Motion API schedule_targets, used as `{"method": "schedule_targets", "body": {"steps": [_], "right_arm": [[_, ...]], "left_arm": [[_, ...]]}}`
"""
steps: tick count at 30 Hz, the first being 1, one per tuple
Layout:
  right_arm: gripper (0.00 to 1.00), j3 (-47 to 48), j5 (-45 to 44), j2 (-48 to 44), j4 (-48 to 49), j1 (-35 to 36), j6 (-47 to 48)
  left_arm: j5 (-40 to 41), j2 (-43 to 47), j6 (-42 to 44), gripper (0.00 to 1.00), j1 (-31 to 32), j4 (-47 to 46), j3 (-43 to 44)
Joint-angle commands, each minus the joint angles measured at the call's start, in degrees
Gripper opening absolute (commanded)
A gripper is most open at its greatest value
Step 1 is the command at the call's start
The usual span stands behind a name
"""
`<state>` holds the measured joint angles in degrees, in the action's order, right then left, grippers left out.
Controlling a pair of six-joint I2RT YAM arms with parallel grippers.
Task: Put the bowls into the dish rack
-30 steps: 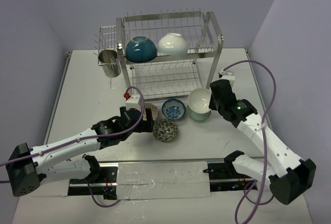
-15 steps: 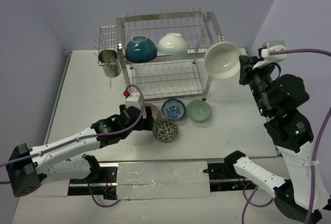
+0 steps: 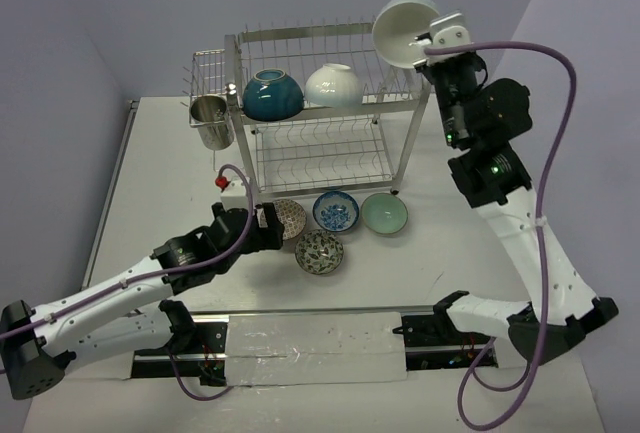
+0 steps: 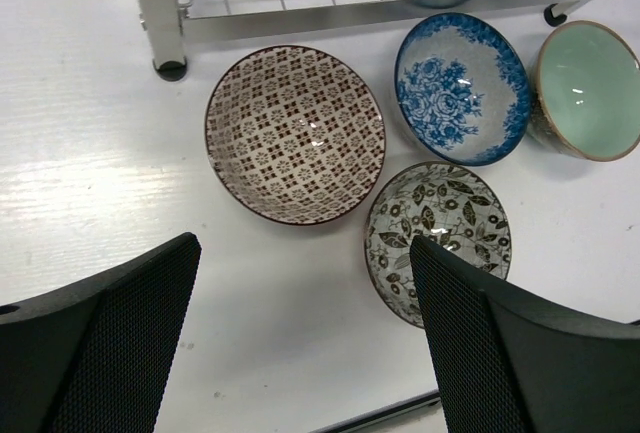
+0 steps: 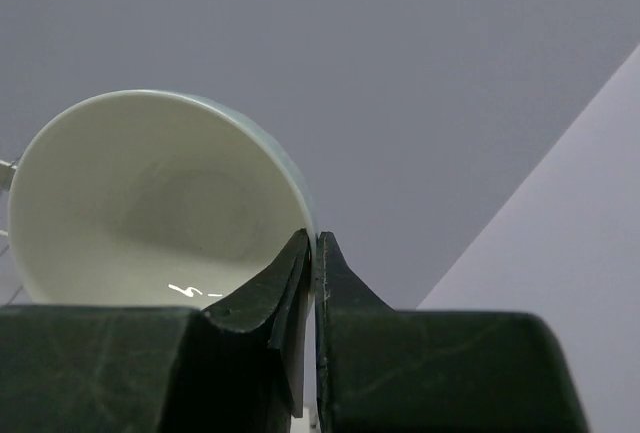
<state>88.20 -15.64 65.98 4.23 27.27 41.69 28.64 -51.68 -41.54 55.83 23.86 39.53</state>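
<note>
Top view, step: the right claw holds the held bowl up above the right end of the dish rack. I judge this to be the placing stage.
Top view, rack: the teal bowl and the white bowl sit side by side on the upper tier. The steel cup is at the side basket.
Top view, table: the red patterned bowl, blue-white bowl, pale green bowl and dark leaf-patterned bowl are clustered near the rack's front.
Top view, left claw: it hovers just beside the red patterned bowl.
Left wrist view, left claw: its fingers are spread wide with nothing gripped. All four table bowls lie upright ahead.
Right wrist view, right claw: it is pinched narrow on the rim, one finger inside and one outside.
Right wrist view, held bowl: it is glossy white inside with a pale tint on the outer wall, and its mouth is tipped sideways.
Next move: probably lowering the bowl between the prongs to the right of the white bowl, and letting go only once it is seated.
</note>
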Motion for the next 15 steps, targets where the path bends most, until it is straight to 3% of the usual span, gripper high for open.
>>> {"method": "schedule_targets", "body": {"steps": [1, 11, 15], "right_arm": [[0.00, 0.30, 0.70, 1.25, 19.93, 0.42, 10.75], [0.00, -10.75, 2.72, 7.67, 42.24, 0.24, 23.25], [0.00, -14.37, 3.77, 8.91, 46.65, 0.24, 25.98]], "left_arm": [[2.38, 2.28, -1.79, 0.92, -0.46, 2.33, -1.38], [5.63, 5.71, -3.72, 0.92, -0.81, 5.85, -2.17], [6.77, 5.80, -3.72, 0.92, -0.90, 7.08, -1.56]]}}
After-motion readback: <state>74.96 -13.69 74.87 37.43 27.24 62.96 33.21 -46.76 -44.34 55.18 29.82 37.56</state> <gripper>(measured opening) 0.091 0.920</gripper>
